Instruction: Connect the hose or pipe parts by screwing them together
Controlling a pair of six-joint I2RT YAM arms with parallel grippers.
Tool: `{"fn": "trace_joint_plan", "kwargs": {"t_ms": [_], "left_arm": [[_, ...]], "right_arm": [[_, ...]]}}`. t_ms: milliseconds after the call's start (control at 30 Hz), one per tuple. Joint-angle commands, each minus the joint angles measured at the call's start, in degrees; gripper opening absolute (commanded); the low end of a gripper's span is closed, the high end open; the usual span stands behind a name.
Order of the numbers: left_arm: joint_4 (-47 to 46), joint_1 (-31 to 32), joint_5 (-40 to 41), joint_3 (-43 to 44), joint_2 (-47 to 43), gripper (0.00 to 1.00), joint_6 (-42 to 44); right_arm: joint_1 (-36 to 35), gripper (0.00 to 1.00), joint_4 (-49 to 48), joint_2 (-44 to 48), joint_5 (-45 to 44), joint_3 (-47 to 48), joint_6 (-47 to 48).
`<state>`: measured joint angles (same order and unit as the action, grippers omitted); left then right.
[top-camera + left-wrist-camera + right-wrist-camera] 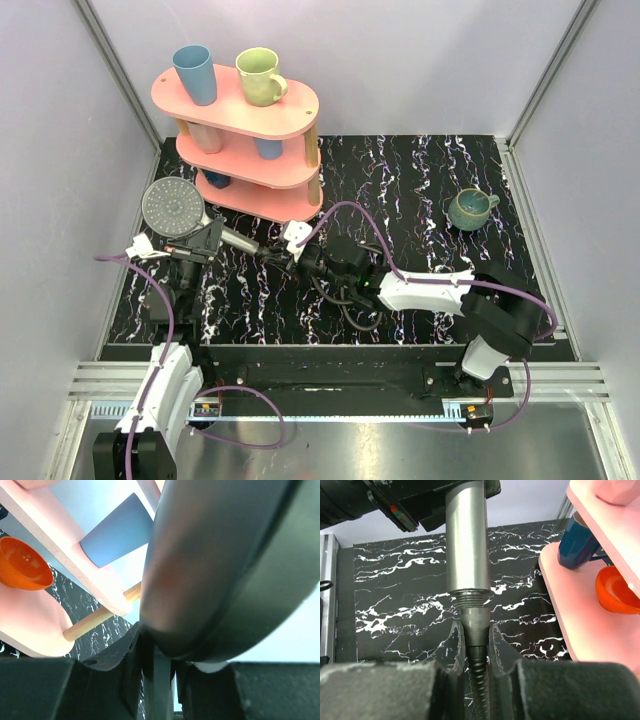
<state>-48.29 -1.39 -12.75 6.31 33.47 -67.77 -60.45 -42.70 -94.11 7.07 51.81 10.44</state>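
The dark grey shower head (174, 205) lies at the left of the table, its dotted face up and its handle (240, 240) pointing right. My left gripper (203, 240) is shut on that handle; the left wrist view shows the head (225, 565) filling the frame and the handle (158, 680) between the jaws. My right gripper (292, 256) is shut on the knurled nut (475, 625) of the black hose (480, 690). The nut sits against the handle's threaded end (470, 599), and threads still show above it. The hose (350, 305) loops back under the right arm.
A pink three-tier shelf (250, 150) stands at the back left, close to the shower head, with a blue cup (195, 73) and a green mug (260, 76) on top. An orange bowl (617, 590) sits on a lower tier. A teal mug (470, 208) stands at the back right.
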Motion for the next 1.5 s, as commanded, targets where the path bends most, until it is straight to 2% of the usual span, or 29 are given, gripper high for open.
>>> {"fn": "trace_joint_plan", "kwargs": {"t_ms": [0, 300, 833, 1467], "left_arm": [[-0.57, 1.04, -4.91, -1.21, 0.36, 0.0, 1.15], [-5.41, 1.12, -8.16, -0.77, 2.21, 0.0, -1.66], [-6.72, 1.12, -8.95, -1.82, 2.21, 0.0, -1.67], [-3.21, 1.12, -7.81, -2.61, 0.72, 0.0, 0.27]], "right_arm": [[-0.99, 0.0, -12.32, 4.46, 1.01, 1.8, -0.94], [-0.99, 0.0, -9.25, 1.82, 2.15, 5.23, -1.03], [-0.99, 0.0, -5.12, -1.69, 5.15, 9.89, -1.74], [-0.99, 0.0, -11.79, 2.43, 1.28, 5.76, -3.14]]}}
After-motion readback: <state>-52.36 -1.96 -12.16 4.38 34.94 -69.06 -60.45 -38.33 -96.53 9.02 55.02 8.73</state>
